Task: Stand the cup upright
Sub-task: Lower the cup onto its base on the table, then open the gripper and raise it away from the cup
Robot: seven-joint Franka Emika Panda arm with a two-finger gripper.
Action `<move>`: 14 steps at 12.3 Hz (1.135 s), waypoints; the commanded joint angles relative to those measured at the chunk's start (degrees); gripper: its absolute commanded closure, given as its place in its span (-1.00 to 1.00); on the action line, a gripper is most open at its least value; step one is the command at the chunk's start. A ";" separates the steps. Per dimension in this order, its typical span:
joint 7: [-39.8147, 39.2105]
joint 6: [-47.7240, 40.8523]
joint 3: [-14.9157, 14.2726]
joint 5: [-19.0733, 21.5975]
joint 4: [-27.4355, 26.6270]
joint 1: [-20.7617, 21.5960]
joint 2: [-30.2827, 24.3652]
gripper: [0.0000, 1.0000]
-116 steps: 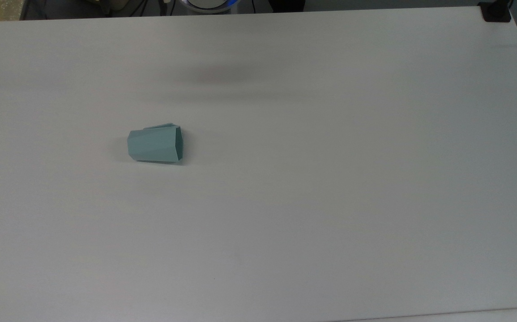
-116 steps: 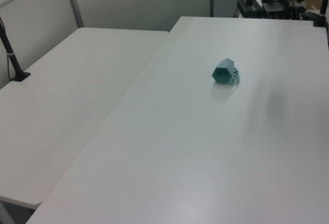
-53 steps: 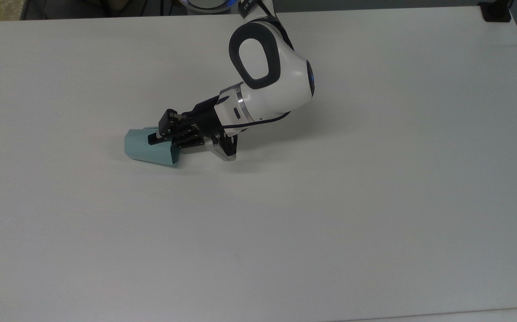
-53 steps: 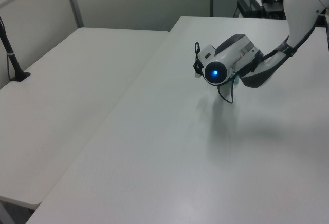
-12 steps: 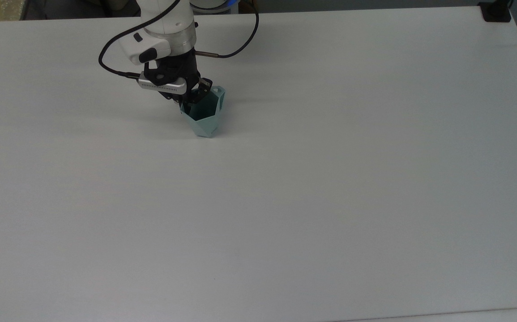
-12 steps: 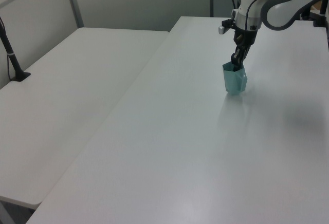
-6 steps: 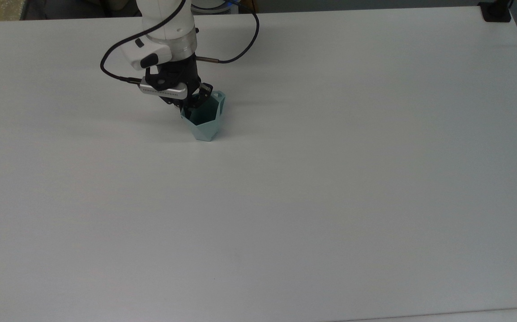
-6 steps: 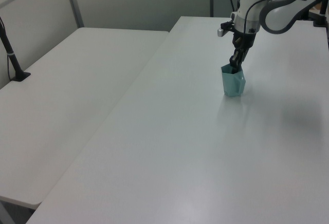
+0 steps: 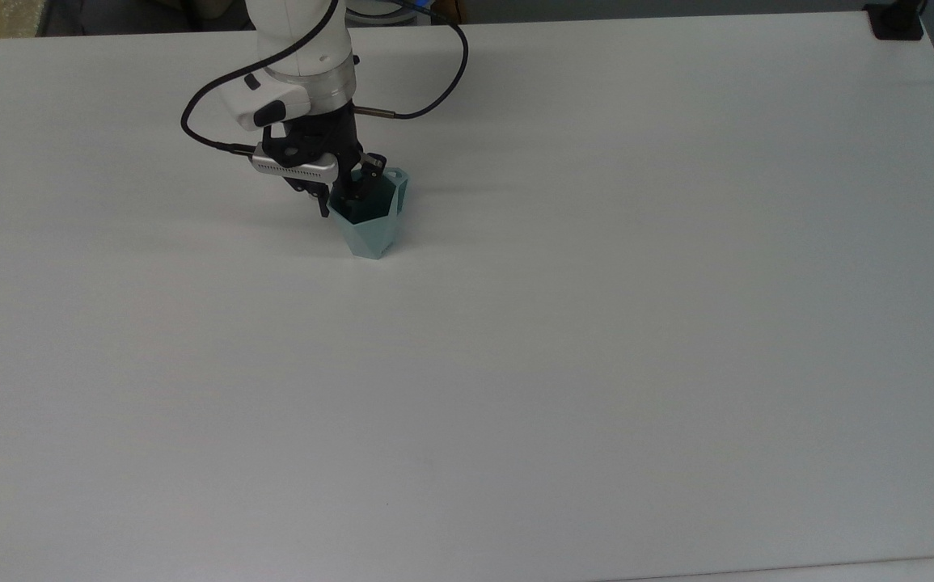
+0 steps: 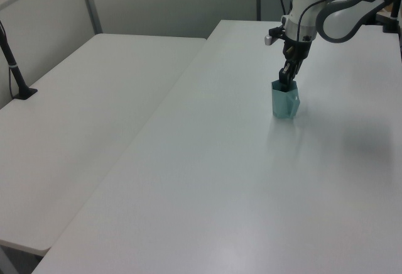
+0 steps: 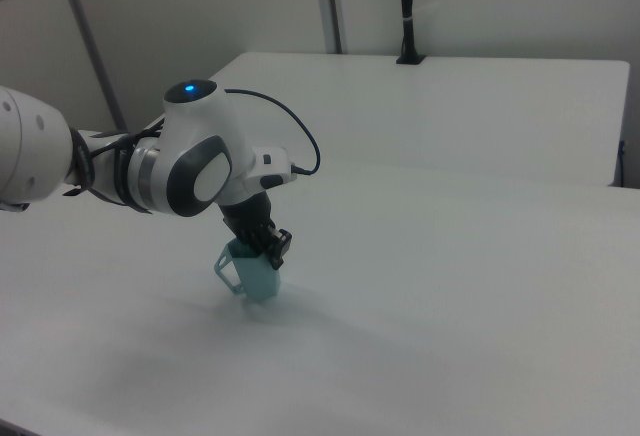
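In the upper left of the top view, the jaws of the gripper [image 9: 343,196] straddle the cup's [image 9: 369,225] rim, one inside, opening to let go of it as it stands mouth-up, base seemingly on the white surface [image 9: 596,323].

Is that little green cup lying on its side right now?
No, the cup stands with its open mouth up on the table, and the gripper reaches down into its rim.

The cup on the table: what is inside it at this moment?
One finger of the claw reaches into the cup, the claw opening to release its rim. The dark interior hides the cup's bottom.
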 commanded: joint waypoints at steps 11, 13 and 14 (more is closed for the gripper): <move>-4.89 -45.70 -2.96 0.82 32.98 -0.68 -4.08 -1.00; -11.84 -50.34 -4.71 0.20 34.33 -1.20 -5.22 -1.00; -13.61 -50.69 -5.68 0.28 34.51 -1.90 -5.31 -1.00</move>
